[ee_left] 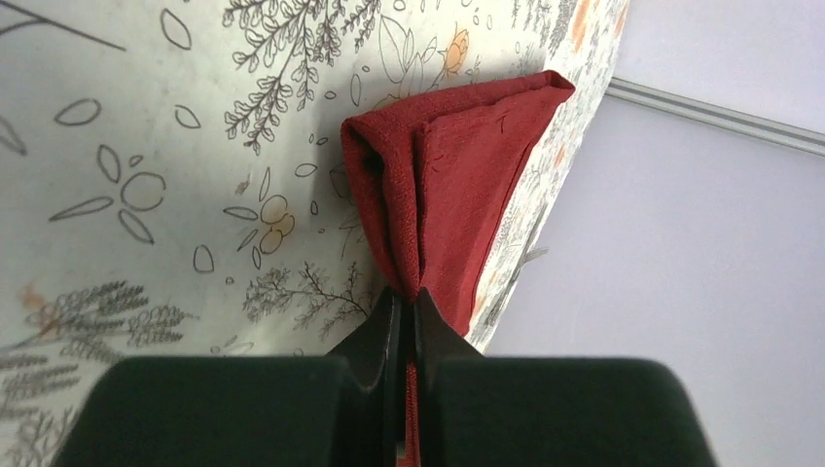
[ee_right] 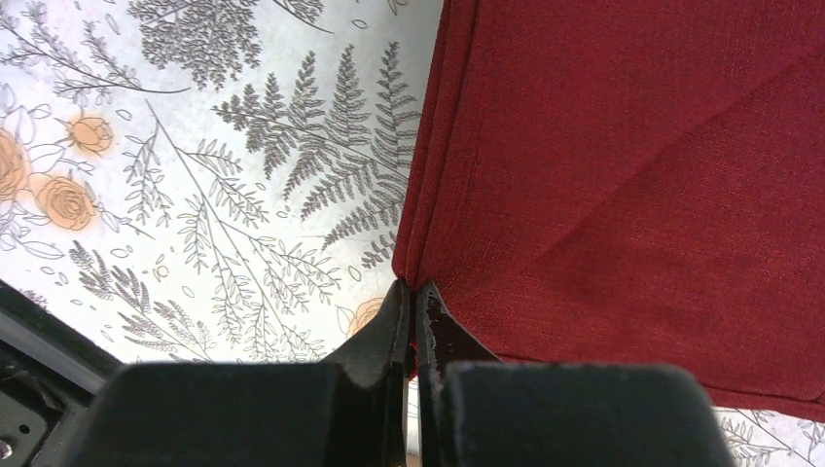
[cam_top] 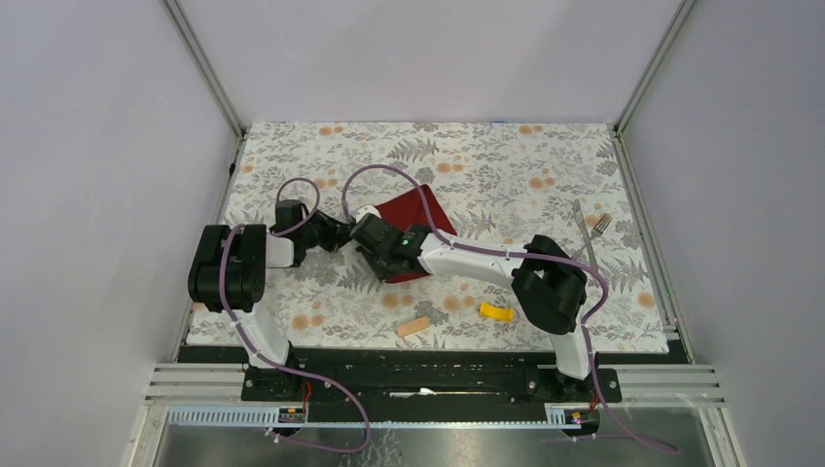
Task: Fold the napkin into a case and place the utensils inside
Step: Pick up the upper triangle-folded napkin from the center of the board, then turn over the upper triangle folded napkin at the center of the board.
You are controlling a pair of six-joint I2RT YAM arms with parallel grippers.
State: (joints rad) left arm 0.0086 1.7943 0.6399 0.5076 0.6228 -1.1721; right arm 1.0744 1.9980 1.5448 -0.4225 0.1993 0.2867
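The napkin (cam_top: 420, 212) lies folded near the middle of the floral table cover (cam_top: 506, 161), in the top view. Both arms reach in and meet at its 9 o'clock edge.

The left gripper (cam_top: 340, 233) comes in from 9 o'clock. In the left wrist view its fingers (ee_left: 389, 321) are pressed together on a raised fold of the dark red cloth (ee_left: 457, 185), which stands up from the table as a doubled ridge running away toward 12 o'clock.

The right gripper (cam_top: 372, 241) reaches across from 4 o'clock. In the right wrist view its fingers (ee_right: 394, 321) are clamped on a layered corner of the napkin (ee_right: 632, 175); from that pinch the cloth spreads flat toward 1 o'clock, with a diagonal crease across it and several stacked edges along its 9 o'clock side.

The knife (cam_top: 580, 219) and fork (cam_top: 602, 224) lie well apart from the napkin, at its 3 o'clock near the table's right edge, close together.

A yellow block (cam_top: 496, 311) and a tan block (cam_top: 413, 326) sit at about 5 and 6 o'clock from the napkin, near the front edge.
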